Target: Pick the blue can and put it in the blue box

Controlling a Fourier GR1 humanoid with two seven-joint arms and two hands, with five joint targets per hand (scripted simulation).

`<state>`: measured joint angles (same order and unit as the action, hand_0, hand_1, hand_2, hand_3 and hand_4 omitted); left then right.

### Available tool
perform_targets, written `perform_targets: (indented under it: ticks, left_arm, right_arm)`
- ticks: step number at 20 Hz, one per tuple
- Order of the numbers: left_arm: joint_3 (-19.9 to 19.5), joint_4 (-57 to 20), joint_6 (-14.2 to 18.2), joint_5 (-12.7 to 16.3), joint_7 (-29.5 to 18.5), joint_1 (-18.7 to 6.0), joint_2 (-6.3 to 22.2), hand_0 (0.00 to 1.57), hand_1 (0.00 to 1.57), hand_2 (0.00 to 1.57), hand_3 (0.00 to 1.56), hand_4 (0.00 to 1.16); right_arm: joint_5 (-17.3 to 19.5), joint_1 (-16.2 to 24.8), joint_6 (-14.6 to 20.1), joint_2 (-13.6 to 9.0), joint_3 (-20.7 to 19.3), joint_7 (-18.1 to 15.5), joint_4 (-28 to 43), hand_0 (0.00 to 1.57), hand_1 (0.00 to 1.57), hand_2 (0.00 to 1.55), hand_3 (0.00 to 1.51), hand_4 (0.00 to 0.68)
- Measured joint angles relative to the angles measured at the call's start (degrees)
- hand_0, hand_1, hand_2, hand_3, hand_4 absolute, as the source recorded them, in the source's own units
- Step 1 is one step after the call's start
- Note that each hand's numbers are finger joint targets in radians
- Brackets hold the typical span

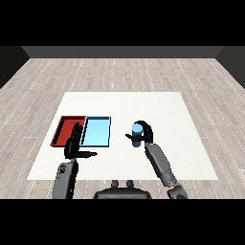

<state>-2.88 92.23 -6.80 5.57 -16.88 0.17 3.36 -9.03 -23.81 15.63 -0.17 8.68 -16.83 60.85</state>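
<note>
The blue can (137, 134) stands upright on the white table (158, 105), to the right of the light blue tray (97, 130). My right hand (145, 131) is curled round the can, fingers arching over its top and right side, thumb at its left. My left hand (73, 144) is open, fingers straight and pointing up, thumb stretched out to the right. It hovers over the near edge of the red tray (64, 128) and the near left corner of the light blue tray. Both trays hold nothing that I can see.
The red tray and the light blue tray lie side by side at the table's left. A grey wooden floor (122, 72) surrounds the table on all sides.
</note>
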Motion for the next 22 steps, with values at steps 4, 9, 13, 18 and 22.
perform_targets:
  ticks: [4,9,13,18,22]
  left_arm:
    - [1.9,0.3,0.0,-0.1,0.5,0.2,-0.9,0.0,0.0,0.0,0.0,0.0]
    - [3.3,-0.1,-0.9,1.9,4.6,-1.6,-2.1,0.0,0.0,0.0,0.0,0.0]
    - [3.9,-1.4,-0.7,2.3,5.8,-2.8,-2.9,0.0,0.0,0.0,0.0,0.0]
    - [7.0,-2.0,0.8,4.6,7.9,-4.4,-3.1,0.0,0.0,0.0,0.0,0.0]
    - [13.7,-1.7,5.2,6.4,9.7,-5.4,-3.2,0.0,0.0,0.0,0.0,0.0]
  right_arm:
    - [1.2,-2.8,1.1,0.1,1.8,2.6,4.1,1.43,1.43,1.45,1.43,0.631]
    - [2.4,-3.6,0.7,-0.2,2.8,4.5,8.5,1.47,1.47,1.45,1.43,0.635]
    - [3.0,-1.3,-1.7,-1.4,2.0,6.1,12.8,1.47,1.47,1.45,1.43,0.635]
    - [3.4,-0.1,-3.5,-1.5,1.2,7.1,15.2,1.49,1.49,1.46,1.44,0.633]
    - [3.5,-0.3,-4.3,-1.2,0.9,7.3,15.8,1.44,1.44,1.46,1.43,0.62]
